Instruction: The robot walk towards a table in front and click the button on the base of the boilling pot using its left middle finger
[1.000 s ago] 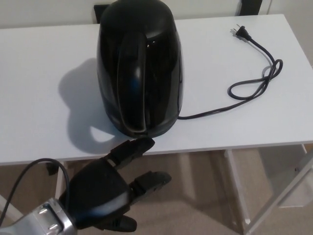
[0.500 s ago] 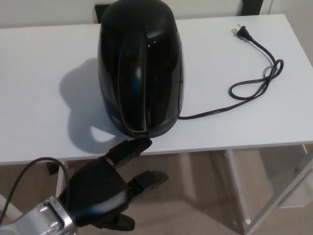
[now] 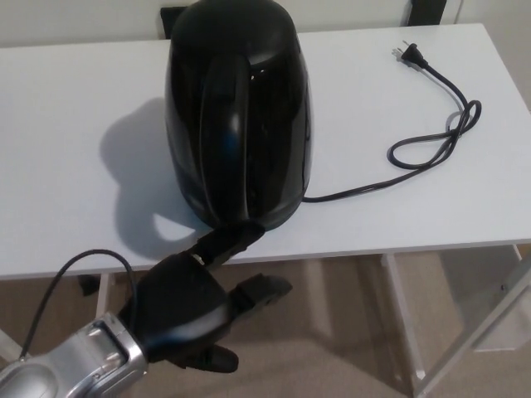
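The left hand (image 3: pixel 187 311) has its fingers (image 3: pixel 228 242) apart, one touching the pot's (image 3: pixel 239 116) base. The pot stands on the bench (image 3: pixel 66 124), its cord (image 3: pixel 431 141) unplugged.

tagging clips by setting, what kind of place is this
Probably a room in a home or office, though little of it shows. A plain white table stands on beige carpet against a light wall, and on it sits a black kettle with its power cord lying unplugged.
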{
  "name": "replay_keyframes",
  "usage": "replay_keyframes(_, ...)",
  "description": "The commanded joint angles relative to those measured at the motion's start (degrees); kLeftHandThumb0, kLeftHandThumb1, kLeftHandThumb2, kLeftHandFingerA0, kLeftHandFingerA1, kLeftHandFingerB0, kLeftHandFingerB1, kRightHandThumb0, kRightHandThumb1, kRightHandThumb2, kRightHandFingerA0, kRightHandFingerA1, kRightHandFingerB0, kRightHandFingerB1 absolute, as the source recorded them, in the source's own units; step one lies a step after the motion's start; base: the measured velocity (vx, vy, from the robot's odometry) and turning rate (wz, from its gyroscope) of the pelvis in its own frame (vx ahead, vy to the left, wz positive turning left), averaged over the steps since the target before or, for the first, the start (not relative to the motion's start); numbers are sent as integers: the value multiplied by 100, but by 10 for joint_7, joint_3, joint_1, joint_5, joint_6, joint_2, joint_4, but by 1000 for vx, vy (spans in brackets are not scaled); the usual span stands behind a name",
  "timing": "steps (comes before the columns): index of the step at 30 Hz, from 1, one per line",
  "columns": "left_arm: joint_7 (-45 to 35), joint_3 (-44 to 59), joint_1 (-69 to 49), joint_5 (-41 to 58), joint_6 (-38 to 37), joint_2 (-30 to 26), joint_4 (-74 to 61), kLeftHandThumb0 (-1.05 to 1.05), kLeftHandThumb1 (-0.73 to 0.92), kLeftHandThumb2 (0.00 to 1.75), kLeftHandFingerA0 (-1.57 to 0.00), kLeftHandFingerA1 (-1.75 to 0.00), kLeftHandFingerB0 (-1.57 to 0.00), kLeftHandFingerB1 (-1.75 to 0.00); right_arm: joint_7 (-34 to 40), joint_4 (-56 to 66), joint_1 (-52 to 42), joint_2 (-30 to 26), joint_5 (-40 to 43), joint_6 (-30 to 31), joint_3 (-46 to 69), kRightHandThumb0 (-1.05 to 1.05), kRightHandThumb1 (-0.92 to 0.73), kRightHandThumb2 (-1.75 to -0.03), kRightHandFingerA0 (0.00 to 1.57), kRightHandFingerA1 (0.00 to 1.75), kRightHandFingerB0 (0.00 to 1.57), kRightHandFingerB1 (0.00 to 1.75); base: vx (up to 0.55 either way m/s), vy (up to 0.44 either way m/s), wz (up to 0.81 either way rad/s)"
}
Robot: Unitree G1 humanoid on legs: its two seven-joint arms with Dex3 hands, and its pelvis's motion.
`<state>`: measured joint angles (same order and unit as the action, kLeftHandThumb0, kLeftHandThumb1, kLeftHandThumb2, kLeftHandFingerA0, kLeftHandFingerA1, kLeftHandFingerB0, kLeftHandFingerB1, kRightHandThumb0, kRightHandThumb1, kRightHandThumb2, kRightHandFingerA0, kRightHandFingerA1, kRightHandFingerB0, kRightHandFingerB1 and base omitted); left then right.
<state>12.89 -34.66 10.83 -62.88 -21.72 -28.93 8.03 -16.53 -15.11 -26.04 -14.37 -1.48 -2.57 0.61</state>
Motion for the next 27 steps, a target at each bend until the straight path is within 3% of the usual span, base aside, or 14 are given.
replay_keyframes(1,-3,-7,9,-12,4,1,15,-84,77,62,-28,-29,-19,-29,1,8,4,-5,4,11,4,-11,-74,-61,49,49,36,40,0,0,0)
replay_keyframes(27,12,-35,-36,-15,13,0,55,-84,79,64,-27,-29,-19,-29,0,25,7,-12,-9,16,-2,-11,-75,-62,48,48,35,40,0,0,0)
